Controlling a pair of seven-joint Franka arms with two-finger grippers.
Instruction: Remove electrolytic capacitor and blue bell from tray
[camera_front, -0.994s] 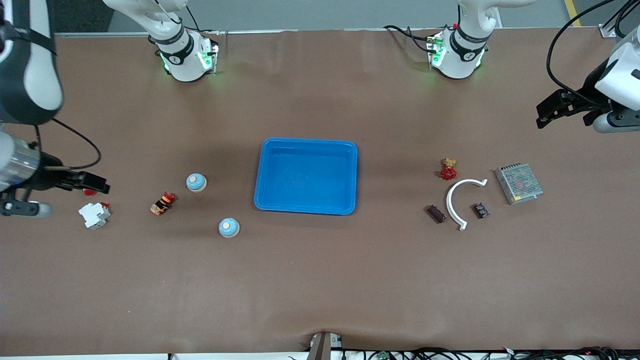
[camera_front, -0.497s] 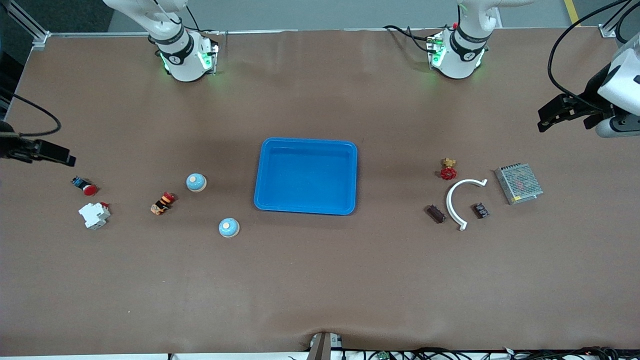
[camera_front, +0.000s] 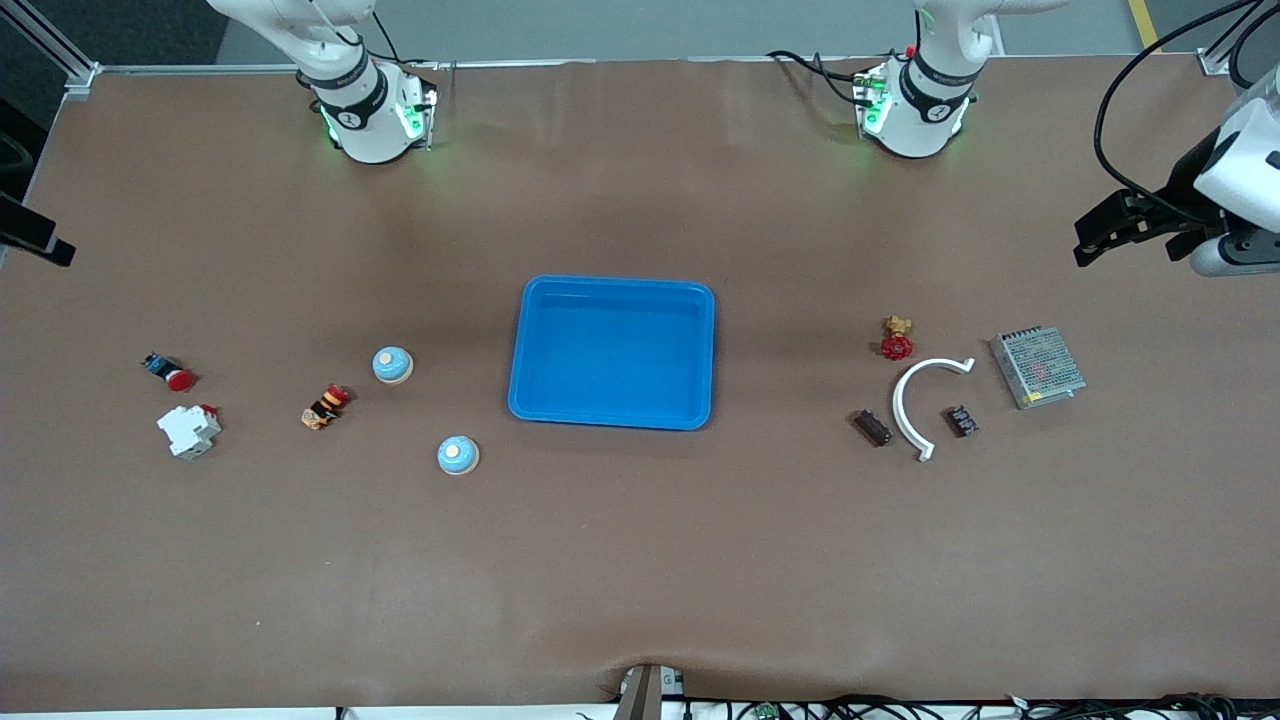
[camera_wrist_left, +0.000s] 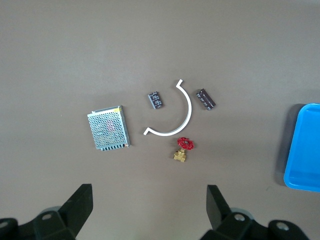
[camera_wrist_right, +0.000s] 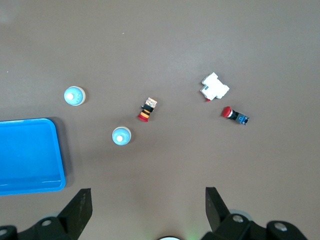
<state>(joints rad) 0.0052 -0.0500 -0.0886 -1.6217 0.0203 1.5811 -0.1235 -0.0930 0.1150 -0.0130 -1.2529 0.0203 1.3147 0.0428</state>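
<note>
Two blue dome bells (camera_front: 393, 365) (camera_front: 458, 455) sit on the table toward the right arm's end; the right wrist view shows them too (camera_wrist_right: 75, 96) (camera_wrist_right: 121, 135). Two small dark capacitors (camera_front: 872, 428) (camera_front: 962, 421) lie toward the left arm's end, either side of a white arc; the left wrist view shows both (camera_wrist_left: 205, 99) (camera_wrist_left: 156, 100). My left gripper (camera_front: 1100, 232) hangs open and empty, high over bare table beside the capacitors. My right gripper (camera_front: 40, 240) is open and empty over the table's edge, high up and well away from the bells.
An empty blue tray (camera_front: 612, 352) sits mid-table. By the capacitors are a white arc (camera_front: 912, 405), a red-handled valve (camera_front: 897, 340) and a metal mesh box (camera_front: 1037, 367). Near the bells lie a striped red button (camera_front: 326, 405), a white breaker (camera_front: 189, 430) and a red push button (camera_front: 170, 372).
My right arm has risen and drawn back toward its end of the table, now barely in the front view. The left gripper shifted slightly. Nothing on the table moved.
</note>
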